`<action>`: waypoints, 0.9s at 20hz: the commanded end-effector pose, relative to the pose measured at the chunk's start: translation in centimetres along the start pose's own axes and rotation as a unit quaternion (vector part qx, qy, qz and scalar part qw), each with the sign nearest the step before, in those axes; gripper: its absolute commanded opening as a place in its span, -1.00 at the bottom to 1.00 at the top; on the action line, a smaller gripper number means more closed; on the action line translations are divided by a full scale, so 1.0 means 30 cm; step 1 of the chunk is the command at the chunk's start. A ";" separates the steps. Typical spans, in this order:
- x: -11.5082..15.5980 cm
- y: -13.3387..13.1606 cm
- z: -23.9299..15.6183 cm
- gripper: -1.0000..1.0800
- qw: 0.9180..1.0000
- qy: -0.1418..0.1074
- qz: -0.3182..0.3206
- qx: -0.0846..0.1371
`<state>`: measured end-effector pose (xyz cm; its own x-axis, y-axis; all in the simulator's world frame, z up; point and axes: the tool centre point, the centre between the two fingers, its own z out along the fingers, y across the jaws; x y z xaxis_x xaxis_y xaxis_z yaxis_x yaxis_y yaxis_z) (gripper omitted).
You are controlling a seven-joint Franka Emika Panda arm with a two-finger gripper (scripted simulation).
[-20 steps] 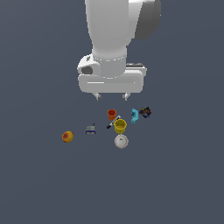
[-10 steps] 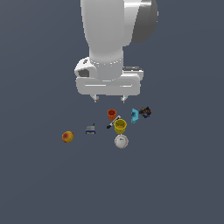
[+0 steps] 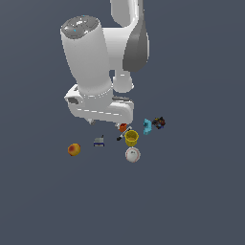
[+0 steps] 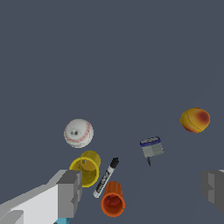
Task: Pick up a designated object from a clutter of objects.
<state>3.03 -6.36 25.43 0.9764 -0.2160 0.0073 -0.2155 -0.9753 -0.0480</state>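
now the pincer (image 4: 141,192) has swung toward the untouched peach (image 3: 73,149)

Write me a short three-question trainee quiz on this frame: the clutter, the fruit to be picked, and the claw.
1. True or false: the peach-like fruit lies apart from the other items, at the exterior view's left of the small grey-blue item.
2. Multiple choice: in the exterior view, what lies just below the yellow cup? A) the white ball B) the cyan piece C) the orange cup
3. Fill in: in the wrist view the claw is ____, with nothing between its fingers.

Key
1. True.
2. A.
3. Open.
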 end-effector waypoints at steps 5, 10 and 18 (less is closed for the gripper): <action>0.078 0.226 0.204 0.92 0.997 0.000 0.077 -0.004; 0.101 0.402 0.355 0.92 0.991 0.000 0.132 -0.011; 0.096 0.578 0.504 0.92 0.983 0.001 0.183 -0.021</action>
<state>2.54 -22.54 10.18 0.8414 -0.5404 -0.0027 -0.5404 -0.8414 -0.0087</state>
